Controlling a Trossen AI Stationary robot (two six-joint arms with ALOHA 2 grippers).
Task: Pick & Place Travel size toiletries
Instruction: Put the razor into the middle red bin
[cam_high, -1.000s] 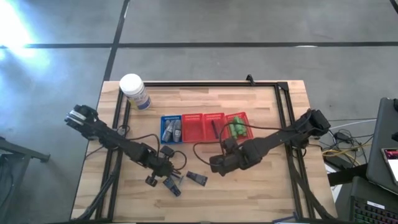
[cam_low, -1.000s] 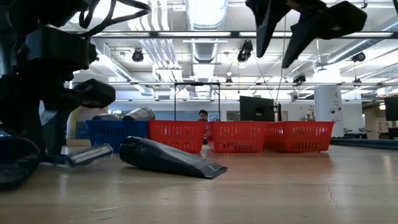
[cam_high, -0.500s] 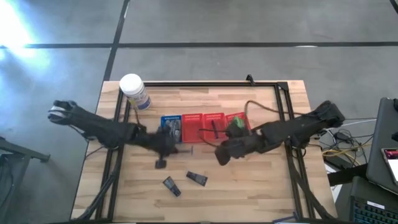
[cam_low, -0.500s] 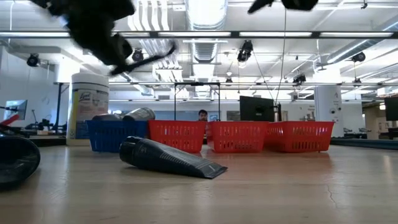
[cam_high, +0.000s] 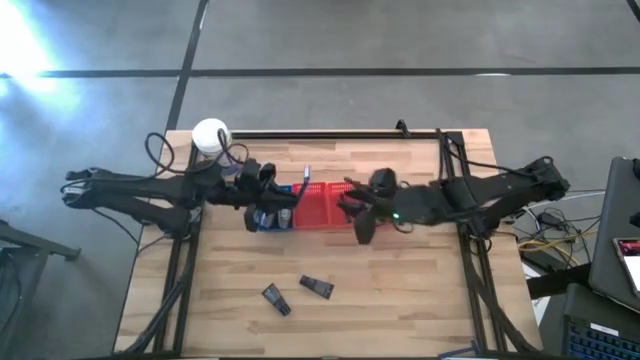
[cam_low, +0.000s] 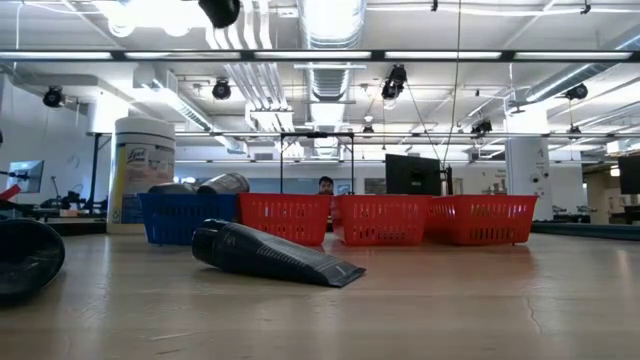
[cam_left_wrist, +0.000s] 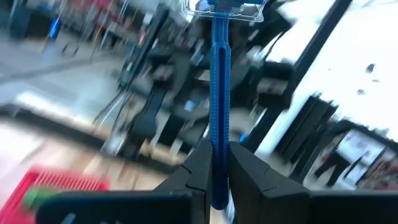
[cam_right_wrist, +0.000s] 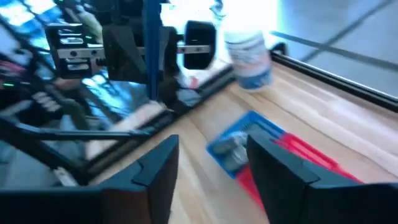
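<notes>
My left gripper (cam_high: 278, 193) is raised over the blue basket (cam_high: 262, 190) and is shut on a thin razor (cam_left_wrist: 219, 93) with a blue handle and a clear-capped head (cam_left_wrist: 224, 7). My right gripper (cam_high: 360, 222) is open in the air over the red baskets (cam_high: 318, 205). It touches nothing. Grey tubes (cam_right_wrist: 233, 148) lie in the blue basket. Two dark-ended tubes (cam_high: 272, 297) (cam_high: 317, 287) lie flat on the wood near the table's near edge. One of them (cam_low: 270, 255) fills the middle of the low view. My left gripper pinches the razor's blue handle (cam_left_wrist: 217, 146) between its two fingers (cam_left_wrist: 198, 169), on the part away from the head. The handle runs on straight out past the fingertips, with the capped head at its free end. The razor is lifted clear of the table.
A white-lidded jar (cam_high: 210, 135) stands at the table's far left corner. Three red baskets (cam_low: 385, 220) stand in a row to the right of the blue one. A black frame rail (cam_high: 330, 134) runs along the far edge. Bare wood lies between the baskets and the near edge.
My left gripper has taken the razor off the table beside the loose tubes, lifted it clear, and carried it up and toward the far edge, over the blue basket. My right gripper has risen and moved toward the far edge, over the red baskets. The tubes have stayed put.
</notes>
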